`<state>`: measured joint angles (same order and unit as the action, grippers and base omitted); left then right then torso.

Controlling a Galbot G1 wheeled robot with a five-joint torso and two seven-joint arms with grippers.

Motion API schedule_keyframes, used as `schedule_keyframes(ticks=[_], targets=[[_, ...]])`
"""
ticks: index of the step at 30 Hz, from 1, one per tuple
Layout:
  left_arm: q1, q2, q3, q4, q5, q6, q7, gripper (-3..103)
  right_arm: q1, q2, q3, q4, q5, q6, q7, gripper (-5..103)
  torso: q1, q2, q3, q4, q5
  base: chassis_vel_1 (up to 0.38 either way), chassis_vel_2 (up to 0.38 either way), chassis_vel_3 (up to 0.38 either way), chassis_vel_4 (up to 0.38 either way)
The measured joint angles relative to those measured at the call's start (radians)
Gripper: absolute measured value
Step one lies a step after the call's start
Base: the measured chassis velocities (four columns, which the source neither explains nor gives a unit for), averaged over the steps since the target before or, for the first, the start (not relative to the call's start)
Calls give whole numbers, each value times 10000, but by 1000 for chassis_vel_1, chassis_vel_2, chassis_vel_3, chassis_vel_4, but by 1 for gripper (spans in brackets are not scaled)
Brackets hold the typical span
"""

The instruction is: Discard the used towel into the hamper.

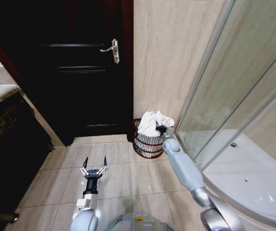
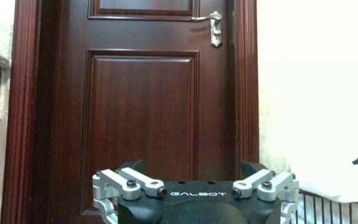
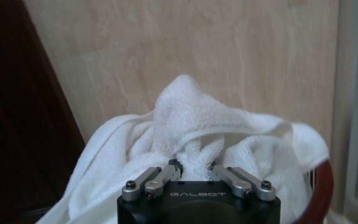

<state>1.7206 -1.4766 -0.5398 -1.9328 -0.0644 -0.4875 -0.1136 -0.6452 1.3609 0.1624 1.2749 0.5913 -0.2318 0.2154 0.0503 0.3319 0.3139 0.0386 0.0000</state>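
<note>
Standing in the corner where the beige tiled wall (image 1: 171,53) meets the curved glass shower enclosure (image 1: 234,96), the small round dark reddish-brown wicker hamper (image 1: 147,144) sits upright on the pale tiled floor (image 1: 119,173), its open mouth facing straight up and its thin ribs running vertically. A crumpled white terry towel (image 1: 152,122) is heaped over the rim, rising in a soft peak above the basket, so its longer line runs roughly up and down, with folds spilling over the edge on the door side.

The right arm reaches forward along the shower glass, and the right tool (image 1: 161,129) is at the hamper's rim, pressed into the towel. In the right wrist view, the right tool (image 3: 195,168) has its fingers drawn narrow, pinching a fold of the white cloth between them, with the hamper's reddish rim curving just beside it.

The left tool (image 1: 94,168) hangs low over the floor tiles, well apart from the hamper, pointing toward the dark brown panelled wooden door (image 1: 75,72) with its silver lever handle (image 1: 112,49). Its fingers are spread wide, with nothing between them. A dark stone-topped bench (image 1: 3,115) stands at the robot's left, beside the door.
</note>
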Motion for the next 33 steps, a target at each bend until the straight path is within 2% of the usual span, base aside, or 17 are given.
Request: schedule_keyframes(ticks=[1, 3, 10, 12, 13, 15, 17, 18, 20, 23, 25, 26, 27, 28, 29, 31, 33], targets=[[0, -23, 12, -26, -1, 12, 8, 100, -38, -22, 37, 356, 452, -497, 342, 17, 0, 0, 0, 0, -1, 0, 0, 0, 0], [-3, -55, 16, -39, -22, 21, 16, 100, -153, -185, 52, 830, 747, -976, 546, 17, 0, 0, 0, 2, 0, 0, 0, 0, 0], [-56, -139, 112, -59, -75, 18, 55, 100, -358, -463, -49, 978, 547, -1347, 329, 14, 0, 1, 1, -1, 0, 0, 0, 0, 0], [-35, -157, 119, -100, -103, 10, 122, 100, -310, -423, -52, 863, 467, -1431, 310, 22, 0, 0, 1, -1, 1, 0, 0, 0, 0], [-35, -157, 119, -100, -103, 10, 122, 100, -310, -423, -52, 863, 467, -1431, 310, 22, 0, 0, 1, -1, 1, 0, 0, 0, 0], [5, -144, 111, -147, -155, -8, 162, 100, -183, -352, -48, 770, 403, -1614, 387, 33, 0, 0, 1, 0, 0, 0, 0, 0, 0], [26, -125, 95, -168, -187, -18, 165, 100, -140, -347, -24, 779, 424, -1858, 455, 33, 0, 0, 1, 1, 0, 0, 0, 0, 0], [54, -98, 52, -198, -236, -37, 169, 100, -103, -375, 42, 886, 626, -2384, 631, 44, 0, 0, 1, 1, 1, 0, 0, 0, 0], [77, -80, -8, -221, -271, -74, 174, 100, -149, -573, 89, 1152, 876, -2965, 863, 54, 0, 0, 1, 1, 0, 0, 0, 0, 0], [88, -63, -29, -224, -282, -107, 178, 100, -218, -732, 148, 1287, 939, -3269, 870, 60, 0, 0, 1, 0, 1, 0, 0, 0, 0], [95, -58, -28, -225, -299, -128, 194, 100, -221, -854, 157, 1253, 641, -2934, 868, 71, 0, 0, 1, 0, 1, 0, 0, 0, 0], [95, -58, -28, -225, -299, -128, 194, 100, -221, -854, 157, 1253, 641, -2934, 868, 71, 0, 0, 1, 0, 1, 0, 0, 0, 0], [94, -58, -20, -225, -299, -132, 210, 100, -195, -894, 164, 1258, 530, -2869, 883, 77, 0, 0, 1, -1, 2, 0, 0, 0, 0], [92, -58, -13, -226, -299, -133, 218, 100, -189, -950, 177, 1354, 537, -2908, 936, 82, 1, 0, 1, 0, 2, 0, 0, 0, 0], [91, -57, -10, -225, -299, -132, 221, 100, -195, -979, 184, 1416, 550, -2940, 968, 82, 0, 0, 2, 0, 2, 0, 0, 0, 0], [57, -54, 6, -260, -269, -128, 225, 100, -463, -1256, 209, 2024, 678, -3082, 1151, 92, 0, 0, 1, 0, -2, 0, 0, 0, 0], [52, -53, 6, -291, -249, -114, 225, 100, -591, -1347, 242, 2224, 714, -3152, 1161, 96, 1, 0, 2, 1, 1, 0, 0, 0, 0]])
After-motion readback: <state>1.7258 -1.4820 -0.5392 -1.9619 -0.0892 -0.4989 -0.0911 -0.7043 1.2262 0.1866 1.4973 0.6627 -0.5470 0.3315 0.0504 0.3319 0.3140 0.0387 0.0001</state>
